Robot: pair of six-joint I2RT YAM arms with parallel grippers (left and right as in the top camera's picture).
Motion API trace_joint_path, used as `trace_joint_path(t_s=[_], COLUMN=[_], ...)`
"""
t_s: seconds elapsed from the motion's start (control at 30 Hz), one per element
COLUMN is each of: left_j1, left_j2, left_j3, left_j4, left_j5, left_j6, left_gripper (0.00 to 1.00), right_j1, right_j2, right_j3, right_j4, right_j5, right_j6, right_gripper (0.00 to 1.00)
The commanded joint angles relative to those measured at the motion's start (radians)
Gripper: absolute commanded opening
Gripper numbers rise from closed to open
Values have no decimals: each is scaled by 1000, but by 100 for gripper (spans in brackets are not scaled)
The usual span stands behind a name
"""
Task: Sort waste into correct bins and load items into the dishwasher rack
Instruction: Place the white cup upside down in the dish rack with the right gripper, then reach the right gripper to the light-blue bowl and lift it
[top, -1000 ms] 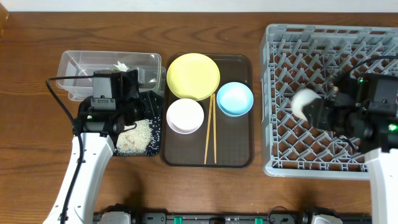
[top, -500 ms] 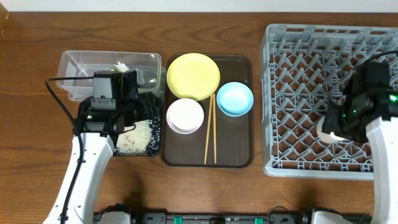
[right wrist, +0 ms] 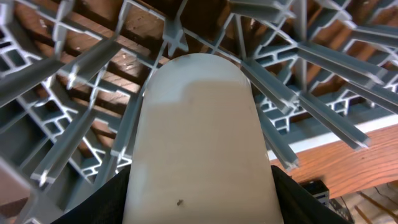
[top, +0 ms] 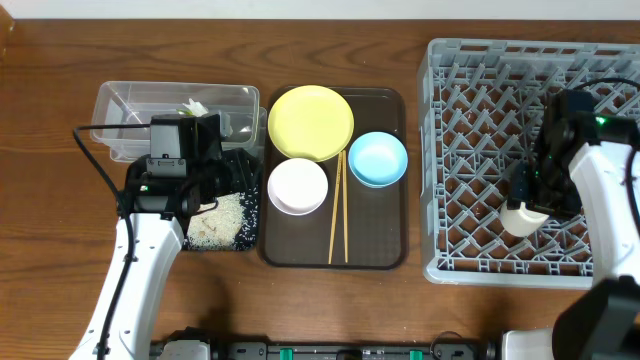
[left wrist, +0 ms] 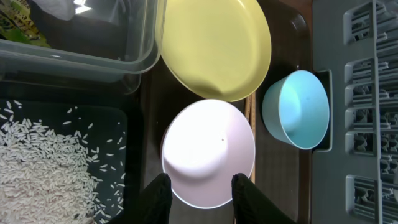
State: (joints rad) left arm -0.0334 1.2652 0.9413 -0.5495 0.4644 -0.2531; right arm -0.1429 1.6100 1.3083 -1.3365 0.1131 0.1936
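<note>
In the grey rack [top: 470,120]: pale cup [right wrist: 199,143] among pegs.
Right pincer [top: 530,195]: grips the pale cup.
Left pincer [left wrist: 200,198]: part open, left of white bowl [left wrist: 208,149].

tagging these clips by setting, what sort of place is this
Probably a robot test bench staged as a kitchen clean-up station rather than a real kitchen: a bare wooden table holds a grey dishwasher rack and a brown tray carrying a yellow plate and bowls.
</note>
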Motion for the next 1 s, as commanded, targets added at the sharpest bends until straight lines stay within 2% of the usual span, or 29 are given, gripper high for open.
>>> trace_joint_path(t_s=[0.0, 0.03, 0.07, 0.13, 0.2, 0.37, 0.53, 0.73, 0.97], left_j1=[7, 7, 7, 7, 7, 7, 7, 7, 7], left_j2=[-4, -5, -5, -5, -5, -5, -5, -5, -5], left_j3=[9, 9, 9, 9, 9, 9, 9, 9, 9], left_j4=[-2, -4, -6, -9, -11, -25, -111, -228, -291], left_j5=[-6, -6, -6, -6, -6, -16, -147, -391, -540], left_j6=[21, 21, 21, 21, 21, 21, 20, -76, -235], left_gripper=[35, 35, 41, 46, 48, 55, 56, 56, 57], right_j1=[-14, -14, -14, -14, -14, -13, -13, 47, 247], right_j2=[41, 49, 57, 60, 55, 26, -46, -142, -116], right_j3=[18, 18, 18, 18, 18, 18, 20, 20, 20], right_j4=[15, 22, 28, 34, 45, 66, 133, 397, 654], right_j5=[3, 1, -6, -19, -37, -56, -154, -502, -526], right_j6=[-8, -8, -8, -8, -8, -10, -73, -240, -386], right_gripper=[9, 18, 34, 63, 69, 68, 67, 64, 57])
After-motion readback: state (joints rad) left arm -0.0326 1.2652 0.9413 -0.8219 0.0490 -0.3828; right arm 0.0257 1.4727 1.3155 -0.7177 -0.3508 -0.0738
